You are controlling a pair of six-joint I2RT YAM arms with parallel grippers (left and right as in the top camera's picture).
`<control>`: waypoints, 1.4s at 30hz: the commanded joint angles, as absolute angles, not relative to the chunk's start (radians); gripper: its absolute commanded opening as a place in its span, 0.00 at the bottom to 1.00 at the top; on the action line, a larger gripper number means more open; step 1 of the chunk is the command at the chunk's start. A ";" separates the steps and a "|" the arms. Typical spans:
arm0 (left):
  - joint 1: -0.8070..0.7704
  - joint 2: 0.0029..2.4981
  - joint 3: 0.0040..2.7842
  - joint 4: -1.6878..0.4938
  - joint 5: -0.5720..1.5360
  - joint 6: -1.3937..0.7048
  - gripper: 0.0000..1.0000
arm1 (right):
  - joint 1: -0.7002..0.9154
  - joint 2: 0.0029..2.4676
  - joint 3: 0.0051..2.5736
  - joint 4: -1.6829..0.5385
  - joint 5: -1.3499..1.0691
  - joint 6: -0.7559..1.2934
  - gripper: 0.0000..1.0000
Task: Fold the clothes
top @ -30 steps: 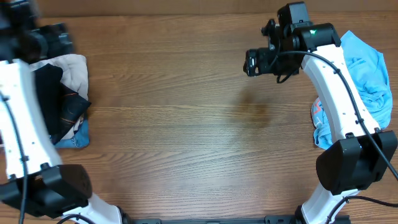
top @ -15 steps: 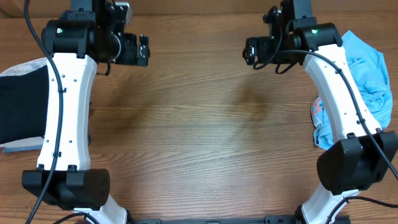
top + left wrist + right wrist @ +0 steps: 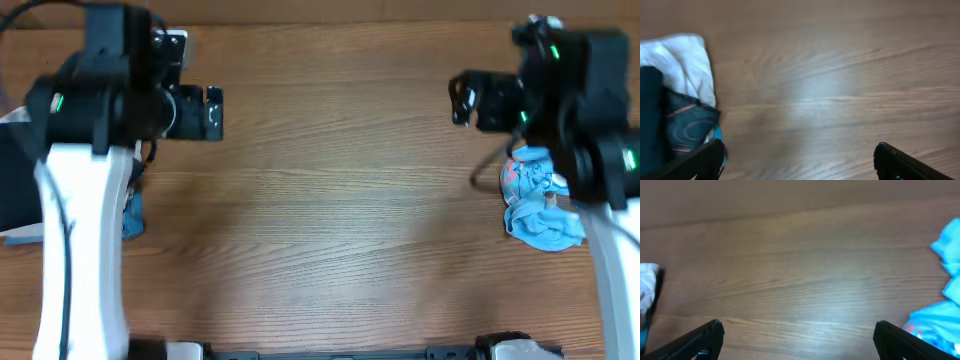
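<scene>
Overhead, left gripper: the left gripper [image 3: 213,112] hangs over the brown wooden table [image 3: 330,220] at 10 o'clock, its jaws spread wide with nothing between them.
Overhead, right gripper: the right gripper [image 3: 460,100] hangs at 2 o'clock, its jaws also wide apart and empty.
Overhead, clothes: the plain black soft garment [image 3: 14,185] lies at the table's 9 o'clock edge, partly hidden by the left arm.
Overhead, shirt: the crumpled light blue shirt [image 3: 540,210] lies at 3 o'clock, beneath the right arm.
Left wrist, pile: the black garment sits at 8 o'clock, touching a white cloth [image 3: 682,60] and a black fabric printed with orange lines [image 3: 687,127].
Left wrist, fingers: the two tips stand far apart over wood.
Right wrist, fingers: the tips stand wide apart over wood, with the blue shirt at 4 o'clock and the white cloth at 9 o'clock.
</scene>
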State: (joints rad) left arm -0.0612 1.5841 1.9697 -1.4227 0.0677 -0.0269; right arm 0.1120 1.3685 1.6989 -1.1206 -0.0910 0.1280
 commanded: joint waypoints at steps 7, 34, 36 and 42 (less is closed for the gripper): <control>-0.133 1.005 1.437 -1.160 -0.063 -0.033 1.00 | 0.111 0.854 1.051 -0.817 -0.035 0.125 1.00; -0.131 0.752 1.134 -1.182 -0.160 -0.026 1.00 | 0.112 0.812 0.928 -1.028 -0.023 0.128 1.00; -0.131 0.752 1.134 -1.182 -0.160 -0.026 1.00 | 0.112 0.801 0.928 -1.031 -0.023 0.128 1.00; -0.131 0.752 1.134 -1.182 -0.160 -0.026 1.00 | 0.086 0.722 0.926 -1.046 -0.023 0.128 1.00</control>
